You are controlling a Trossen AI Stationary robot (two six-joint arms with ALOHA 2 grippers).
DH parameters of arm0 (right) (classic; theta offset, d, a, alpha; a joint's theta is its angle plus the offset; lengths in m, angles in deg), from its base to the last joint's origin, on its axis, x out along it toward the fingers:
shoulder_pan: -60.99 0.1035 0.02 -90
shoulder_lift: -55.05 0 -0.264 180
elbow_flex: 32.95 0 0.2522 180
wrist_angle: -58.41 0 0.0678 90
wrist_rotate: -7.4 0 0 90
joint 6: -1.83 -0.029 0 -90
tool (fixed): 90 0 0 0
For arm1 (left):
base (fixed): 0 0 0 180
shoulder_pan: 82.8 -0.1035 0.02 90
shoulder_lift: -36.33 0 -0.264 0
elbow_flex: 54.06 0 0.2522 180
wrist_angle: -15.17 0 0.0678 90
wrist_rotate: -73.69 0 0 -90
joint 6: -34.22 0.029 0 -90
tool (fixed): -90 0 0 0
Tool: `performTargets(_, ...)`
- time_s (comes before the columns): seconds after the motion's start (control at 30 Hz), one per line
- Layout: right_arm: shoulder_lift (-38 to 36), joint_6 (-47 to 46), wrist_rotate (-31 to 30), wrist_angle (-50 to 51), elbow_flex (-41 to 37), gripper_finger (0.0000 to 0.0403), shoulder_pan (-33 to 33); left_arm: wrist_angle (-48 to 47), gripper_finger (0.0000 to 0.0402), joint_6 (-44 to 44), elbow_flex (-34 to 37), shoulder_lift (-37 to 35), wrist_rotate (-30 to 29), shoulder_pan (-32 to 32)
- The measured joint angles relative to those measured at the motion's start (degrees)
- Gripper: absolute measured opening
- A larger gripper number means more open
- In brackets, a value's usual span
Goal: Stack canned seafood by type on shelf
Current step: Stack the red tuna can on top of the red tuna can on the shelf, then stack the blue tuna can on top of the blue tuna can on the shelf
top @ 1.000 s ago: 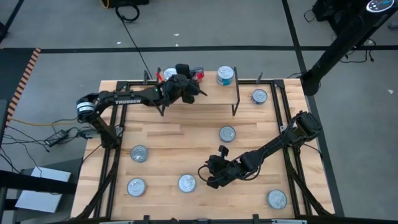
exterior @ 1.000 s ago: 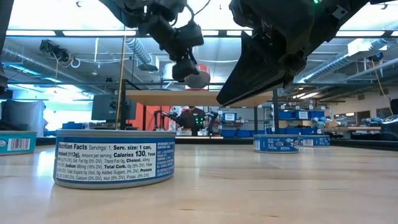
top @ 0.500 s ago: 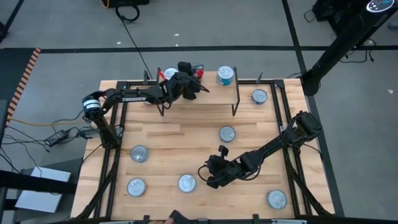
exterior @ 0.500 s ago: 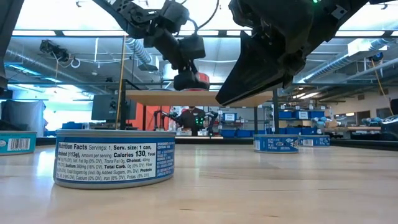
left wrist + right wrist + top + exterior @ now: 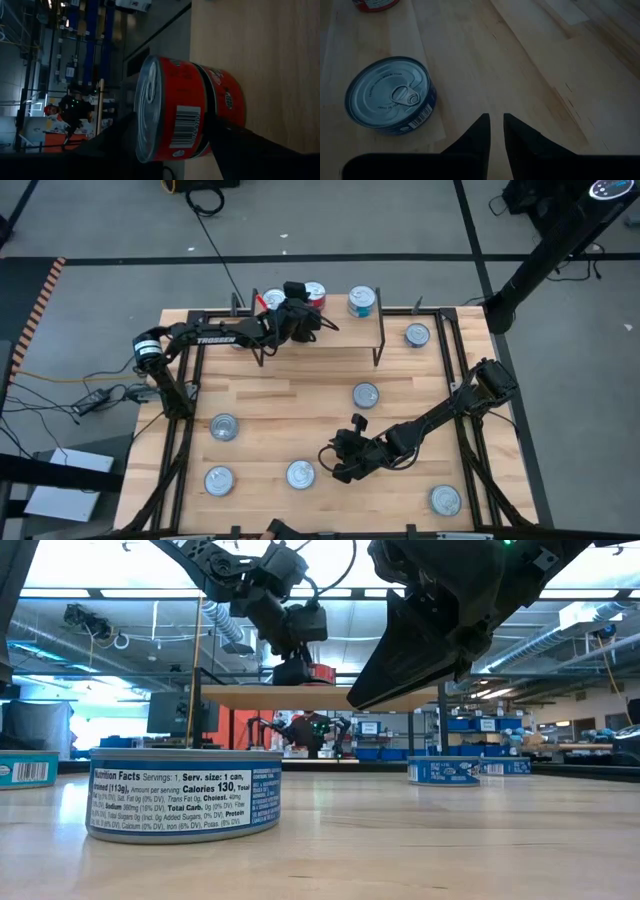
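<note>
Red tins (image 5: 314,294) sit stacked at the shelf (image 5: 345,328) back edge, left hand (image 5: 303,313) released beside them.

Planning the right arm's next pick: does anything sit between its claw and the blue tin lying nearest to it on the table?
Nothing visible does. The right claw hovers beside the blue tin, with only bare table between them; the other tins lie off that line.

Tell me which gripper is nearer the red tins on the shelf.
Left. The left gripper is right at the stacked red tins on the shelf; the right gripper hangs far across the table.
</note>
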State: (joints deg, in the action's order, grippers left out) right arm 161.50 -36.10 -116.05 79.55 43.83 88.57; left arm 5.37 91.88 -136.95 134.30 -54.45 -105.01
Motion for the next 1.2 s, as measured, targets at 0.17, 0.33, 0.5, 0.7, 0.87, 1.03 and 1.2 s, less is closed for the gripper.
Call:
performTargets(0.17, 0.0, 0.0, 0.02, 0.0, 0.0, 0.0065, 0.0, -1.9, 0.0236, 0.17, -0.3, -0.04, -0.57, 0.56)
performTargets(0.33, 0.0, 0.0, 0.02, 0.0, 0.0, 0.0065, 0.0, -8.11, 0.0237, -2.94, -3.07, -0.06, -1.24, 1.08)
performTargets(0.5, 0.0, 0.0, 0.02, 0.0, 0.0, 0.0065, 0.0, -12.78, 0.0237, -7.93, -7.07, 0.01, -1.08, 1.33)
performTargets(0.7, 0.0, 0.0, 0.03, 0.0, 0.0, 0.0065, 0.0, -16.34, 0.0237, -8.67, -7.58, 0.02, -1.19, 1.61)
performTargets(0.87, 0.0, 0.0, 0.03, -0.01, 0.0, 0.0065, 0.0, -19.13, 0.0237, -10.1, -7.58, 0.0, -1.17, 1.63)
performTargets(1.03, 0.0, 0.0, 0.04, 0.0, 0.0, 0.0065, 0.0, -19.52, 0.0237, -9.16, -7.56, -0.43, -2.52, 2.01)
performTargets(1.2, 0.0, -1.05, 1.17, -0.13, 0.0, 0.0065, 0.03, -21.97, 0.0212, -20.44, -7.39, -3.44, 3.69, 2.44)
